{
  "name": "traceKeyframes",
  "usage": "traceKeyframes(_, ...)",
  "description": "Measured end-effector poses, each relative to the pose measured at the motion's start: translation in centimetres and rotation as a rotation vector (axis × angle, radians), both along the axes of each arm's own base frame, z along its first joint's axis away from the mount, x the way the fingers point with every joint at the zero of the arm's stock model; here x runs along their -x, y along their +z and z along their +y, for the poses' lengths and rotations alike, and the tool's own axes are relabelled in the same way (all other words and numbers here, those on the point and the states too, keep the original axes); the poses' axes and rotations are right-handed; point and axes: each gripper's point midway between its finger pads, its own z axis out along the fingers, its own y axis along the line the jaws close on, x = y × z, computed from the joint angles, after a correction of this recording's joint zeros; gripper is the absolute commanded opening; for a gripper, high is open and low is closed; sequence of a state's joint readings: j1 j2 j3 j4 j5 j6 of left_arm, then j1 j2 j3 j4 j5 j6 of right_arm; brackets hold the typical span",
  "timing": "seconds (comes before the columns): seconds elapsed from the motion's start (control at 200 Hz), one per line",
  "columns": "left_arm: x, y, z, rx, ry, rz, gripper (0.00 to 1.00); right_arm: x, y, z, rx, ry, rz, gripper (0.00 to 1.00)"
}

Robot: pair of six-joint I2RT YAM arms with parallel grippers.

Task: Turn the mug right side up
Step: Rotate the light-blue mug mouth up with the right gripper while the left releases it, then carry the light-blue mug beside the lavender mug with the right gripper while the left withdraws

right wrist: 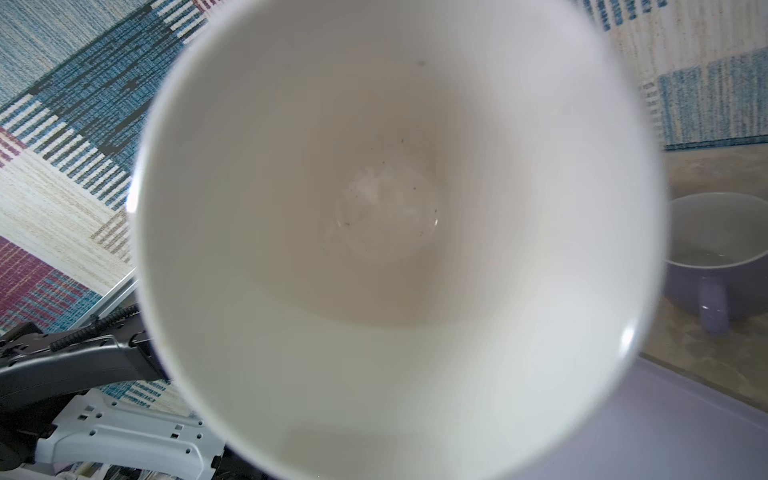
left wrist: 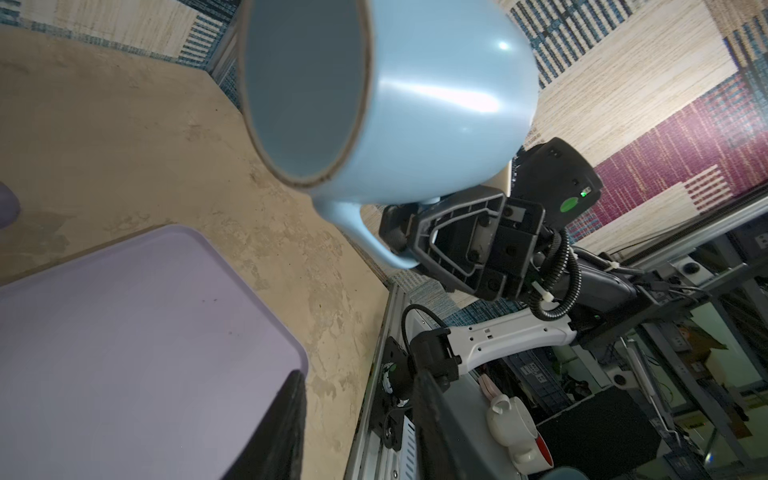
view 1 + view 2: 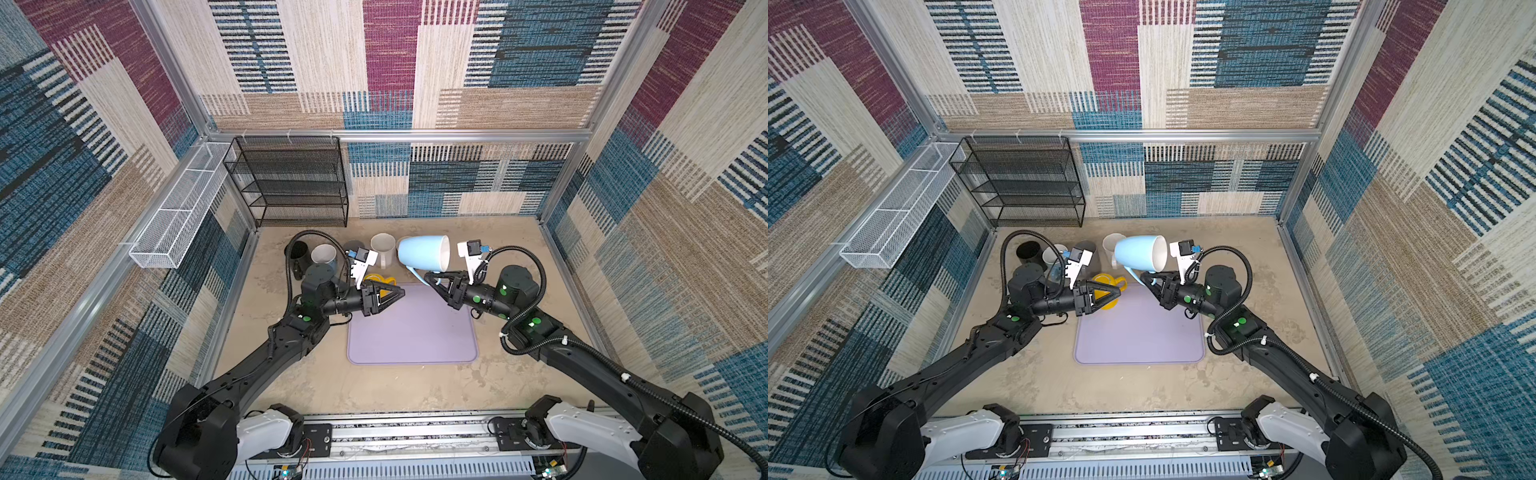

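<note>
Right jaws are clamping the thin curved handle (image 2: pixel 365 237) of the glossy light-blue mug (image 3: pixel 422 253). They are holding it airborne on its side, white inside, over the far edge of the smooth lilac mat (image 3: pixel 411 328). Left jaws are hanging parted and empty above the mat's far-left corner.

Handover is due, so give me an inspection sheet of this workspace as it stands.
Surface: beige table, lavender tray in the middle.
Job's things: light blue mug lifted above the tray's far edge, on its side, mouth towards the right arm.
Clutter: white mug, yellow mug, black mug grouped behind the tray.
Grippers: right gripper shut on the mug's handle; left gripper open, empty, over the tray.
Cables: black corrugated hose looped on each arm.
Surroundings: black mesh shelf, white mesh basket, patterned walls.
</note>
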State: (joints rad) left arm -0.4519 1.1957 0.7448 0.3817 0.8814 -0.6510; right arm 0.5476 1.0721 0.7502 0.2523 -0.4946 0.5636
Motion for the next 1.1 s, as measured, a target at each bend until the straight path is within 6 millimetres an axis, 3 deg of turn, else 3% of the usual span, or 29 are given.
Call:
traceKeyframes(0.27,-0.5,-2.1,0.6,-0.095,0.054,0.045,0.38,-1.4,-0.8,-1.1,0.07,-0.055,0.022,0.0)
traceKeyframes(0.461,-0.3,-2.8,0.9,-0.126,0.065,0.059,0.38,-3.1,-2.7,-1.7,0.145,-0.111,0.069,0.0)
traceKeyframes(0.711,-0.3,-3.0,1.1,-0.146,0.072,0.06,0.38,-5.3,-4.5,-2.3,0.247,-0.183,0.111,0.0)
traceKeyframes(1.102,-0.2,-3.2,1.3,-0.16,0.085,0.069,0.38,-10.3,-8.4,-4.1,0.467,-0.337,0.214,0.0)
